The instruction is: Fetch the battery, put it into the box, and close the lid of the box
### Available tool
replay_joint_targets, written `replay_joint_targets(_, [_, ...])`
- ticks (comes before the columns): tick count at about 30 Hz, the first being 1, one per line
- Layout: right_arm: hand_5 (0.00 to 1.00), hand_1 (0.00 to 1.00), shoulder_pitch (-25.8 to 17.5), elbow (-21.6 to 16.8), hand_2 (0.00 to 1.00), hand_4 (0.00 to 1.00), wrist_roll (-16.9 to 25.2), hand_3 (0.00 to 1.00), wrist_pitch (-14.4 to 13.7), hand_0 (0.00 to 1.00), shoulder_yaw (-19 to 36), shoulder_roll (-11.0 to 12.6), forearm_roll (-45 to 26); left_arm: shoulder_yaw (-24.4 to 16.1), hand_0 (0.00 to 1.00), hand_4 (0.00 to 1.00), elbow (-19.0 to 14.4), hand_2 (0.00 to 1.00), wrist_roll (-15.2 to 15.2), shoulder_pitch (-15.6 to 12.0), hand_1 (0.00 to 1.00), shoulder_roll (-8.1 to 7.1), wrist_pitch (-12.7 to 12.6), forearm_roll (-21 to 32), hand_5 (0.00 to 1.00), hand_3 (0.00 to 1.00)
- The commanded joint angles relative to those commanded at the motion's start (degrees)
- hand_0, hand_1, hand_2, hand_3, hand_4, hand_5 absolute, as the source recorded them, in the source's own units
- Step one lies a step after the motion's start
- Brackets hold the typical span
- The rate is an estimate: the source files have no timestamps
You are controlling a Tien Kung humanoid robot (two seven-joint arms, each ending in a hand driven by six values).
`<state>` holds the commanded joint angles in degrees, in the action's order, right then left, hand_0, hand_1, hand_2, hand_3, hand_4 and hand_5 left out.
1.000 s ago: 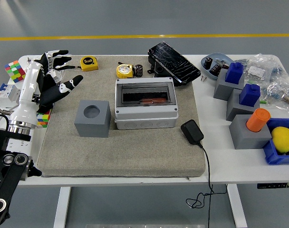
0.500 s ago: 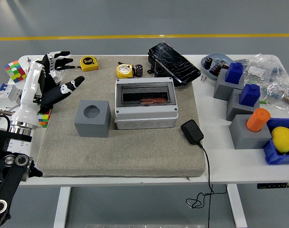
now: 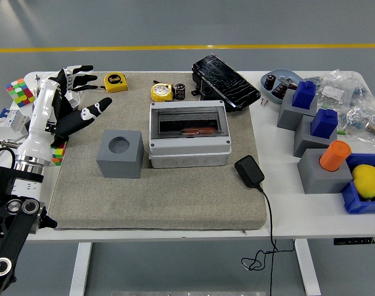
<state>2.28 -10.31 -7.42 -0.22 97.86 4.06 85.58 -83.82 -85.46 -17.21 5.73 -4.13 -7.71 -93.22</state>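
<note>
Battery (image 3: 180,91) stands at mat's far edge, beside yellow tape measure (image 3: 162,92), behind grey box (image 3: 189,134). Left hand (image 3: 70,102) hovers well apart at left, fingers spread, empty. Risk: small upright cylinder topples or rolls; the tape measure crowds the grasp.

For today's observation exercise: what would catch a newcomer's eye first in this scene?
Probably the grey box with its clear lid, at the middle of the mat. Next, the robot's left hand, fingers spread, over the mat's far left corner. Then the yellow lemon in the blue bin at the right edge.
</note>
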Motion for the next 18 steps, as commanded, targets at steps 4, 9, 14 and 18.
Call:
replay_joint_targets(4, [0.525, 0.644, 0.1, 0.0, 0.671, 0.997, 0.0, 0.578, 0.0, 0.633, -0.1, 0.0, 0.0, 0.0, 0.689, 0.998, 0.0, 0.649, 0.1, 0.0, 0.688, 0.05, 0.0, 0.0, 0.409, 0.721])
replay_joint_targets(9, [0.525, 0.644, 0.2, 0.0, 0.671, 0.997, 0.1, 0.577, 0.0, 0.635, 0.0, 0.0, 0.0, 0.2, 0.690, 0.998, 0.0, 0.647, 0.1, 0.2, 0.687, 0.06, 0.1, 0.0, 0.415, 0.722])
replay_joint_targets(14, [0.524, 0.644, 0.3, 0.0, 0.671, 0.996, 0.1, 0.577, 0.0, 0.634, -0.1, 0.0, 0.0, 0.1, 0.690, 0.998, 0.0, 0.645, 0.1, 0.3, 0.684, 0.15, 0.1, 0.0, 0.413, 0.721])
replay_joint_targets(18, [0.524, 0.644, 0.3, 0.0, 0.671, 0.995, 0.0, 0.577, 0.0, 0.633, 0.0, 0.0, 0.1, 0.1, 0.691, 0.998, -0.1, 0.643, 0.2, 0.3, 0.684, 0.15, 0.1, 0.0, 0.406, 0.719])
